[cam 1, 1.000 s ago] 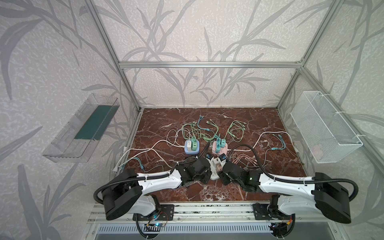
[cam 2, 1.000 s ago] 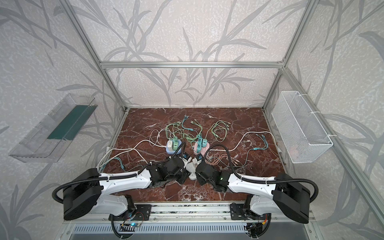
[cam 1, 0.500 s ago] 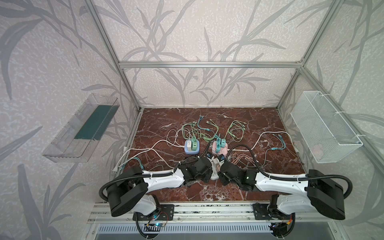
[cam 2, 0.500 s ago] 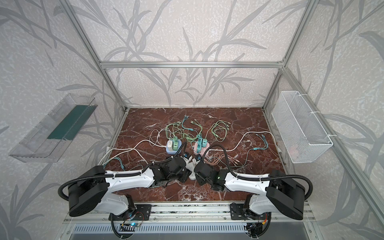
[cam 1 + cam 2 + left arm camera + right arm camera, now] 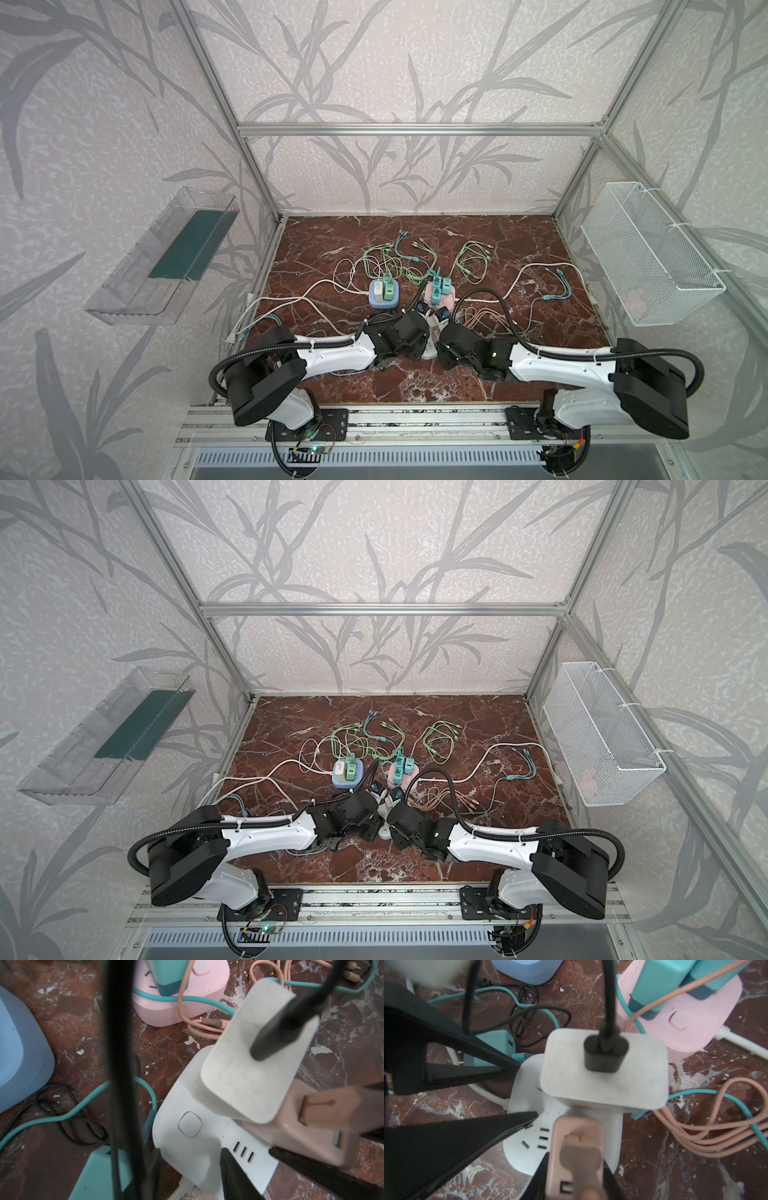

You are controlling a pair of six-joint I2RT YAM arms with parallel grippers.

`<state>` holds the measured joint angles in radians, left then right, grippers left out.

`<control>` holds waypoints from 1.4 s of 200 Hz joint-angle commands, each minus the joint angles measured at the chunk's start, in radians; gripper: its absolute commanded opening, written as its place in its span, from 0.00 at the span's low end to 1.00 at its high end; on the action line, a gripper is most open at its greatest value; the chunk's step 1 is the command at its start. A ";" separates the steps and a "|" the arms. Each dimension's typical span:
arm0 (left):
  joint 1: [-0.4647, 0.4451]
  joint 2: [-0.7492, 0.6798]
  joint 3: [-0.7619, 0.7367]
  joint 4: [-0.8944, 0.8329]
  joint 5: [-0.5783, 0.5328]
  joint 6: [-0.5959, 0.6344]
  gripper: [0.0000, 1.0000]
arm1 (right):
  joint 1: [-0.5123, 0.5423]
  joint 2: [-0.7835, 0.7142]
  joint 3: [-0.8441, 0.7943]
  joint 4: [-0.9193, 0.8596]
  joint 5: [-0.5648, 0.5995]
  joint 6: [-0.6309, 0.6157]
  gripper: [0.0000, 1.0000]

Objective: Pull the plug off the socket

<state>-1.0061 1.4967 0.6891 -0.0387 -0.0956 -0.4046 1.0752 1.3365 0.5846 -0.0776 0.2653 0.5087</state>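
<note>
Gripping pink plug (image 5: 577, 1136), right gripper (image 5: 575, 1160) clamped; left gripper (image 5: 527, 1091) part open at white socket (image 5: 517, 1155); pull straight off, no rocking

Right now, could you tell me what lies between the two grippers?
The white power strip, carrying a white charger and the tan plug, lies between the left gripper and right gripper; both top views show it.
</note>
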 commanded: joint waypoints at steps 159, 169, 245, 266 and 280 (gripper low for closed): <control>-0.004 0.057 0.046 -0.137 -0.033 0.007 0.46 | 0.008 -0.054 0.086 -0.037 0.030 0.073 0.17; -0.005 0.060 0.048 -0.139 -0.033 0.007 0.46 | 0.009 -0.057 0.083 -0.040 0.035 0.075 0.17; -0.028 0.092 0.072 -0.176 -0.050 0.021 0.46 | 0.002 -0.018 0.054 0.019 -0.003 0.165 0.16; -0.035 0.094 0.072 -0.190 -0.070 0.024 0.46 | 0.002 -0.028 0.055 0.006 0.021 0.163 0.16; -0.041 0.095 0.066 -0.192 -0.072 0.025 0.46 | 0.001 -0.033 0.055 -0.011 0.042 0.152 0.16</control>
<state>-1.0313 1.5558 0.7746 -0.1074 -0.1555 -0.3931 1.0744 1.3270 0.6197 -0.1566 0.2607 0.6403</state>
